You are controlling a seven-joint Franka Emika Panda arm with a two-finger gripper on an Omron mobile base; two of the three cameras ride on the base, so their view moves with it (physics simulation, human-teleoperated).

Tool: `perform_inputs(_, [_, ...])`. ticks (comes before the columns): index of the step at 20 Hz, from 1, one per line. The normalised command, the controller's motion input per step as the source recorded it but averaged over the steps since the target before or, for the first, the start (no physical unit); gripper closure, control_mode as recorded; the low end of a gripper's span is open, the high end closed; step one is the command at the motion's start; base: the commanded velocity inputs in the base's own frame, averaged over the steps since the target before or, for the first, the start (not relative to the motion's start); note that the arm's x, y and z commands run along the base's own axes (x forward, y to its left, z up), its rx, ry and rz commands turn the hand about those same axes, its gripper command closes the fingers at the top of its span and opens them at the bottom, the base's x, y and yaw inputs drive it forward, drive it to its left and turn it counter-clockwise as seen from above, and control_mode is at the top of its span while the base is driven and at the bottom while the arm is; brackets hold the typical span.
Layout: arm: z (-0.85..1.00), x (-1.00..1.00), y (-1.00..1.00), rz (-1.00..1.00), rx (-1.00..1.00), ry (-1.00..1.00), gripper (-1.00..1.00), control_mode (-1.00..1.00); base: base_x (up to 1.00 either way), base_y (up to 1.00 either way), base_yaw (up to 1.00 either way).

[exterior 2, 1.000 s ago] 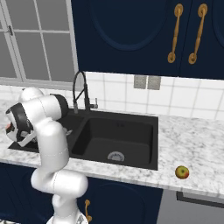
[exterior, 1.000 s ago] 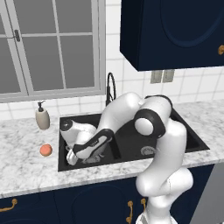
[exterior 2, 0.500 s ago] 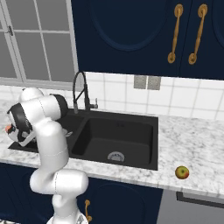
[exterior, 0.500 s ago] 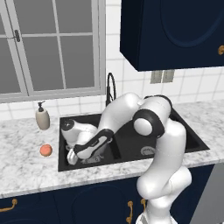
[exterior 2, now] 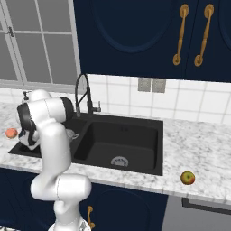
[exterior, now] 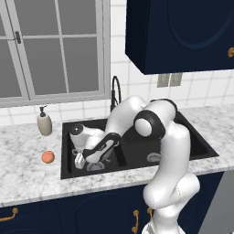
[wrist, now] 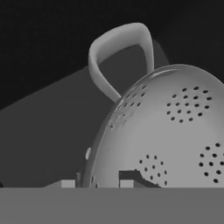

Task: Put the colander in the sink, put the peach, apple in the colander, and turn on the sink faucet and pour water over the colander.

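Item 1, gripper: I read it as nearly closed, its fingertips pinching the rim of the colander low in the left basin of the sink. In the hand view the two tips straddle the bowl's edge, one against the perforated inside, the other on the outer side.

Item 2, colander: silver-grey, tilted, held at the rim; one loop handle stands up beyond the tips against the black basin wall. From the left base view I see it under the wrist, just above the basin floor; whether it touches the floor I cannot tell.

Item 3, peach: on the marbled counter left of the sink, apart from the tool.

Item 4, apple: on the counter right of the sink, well apart.

Item 5, sink faucet: behind the basins.
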Motion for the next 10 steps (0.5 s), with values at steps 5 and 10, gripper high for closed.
perform_inputs(5, [-0.51,0.13,0.00,0.00,0.00,0.00,1.00,-1.00,0.00,0.00,0.00])
perform_inputs(10, [-0.33,0.00,0.01,-0.01,0.00,0.00,1.00,-1.00,0.00,0.00,0.00])
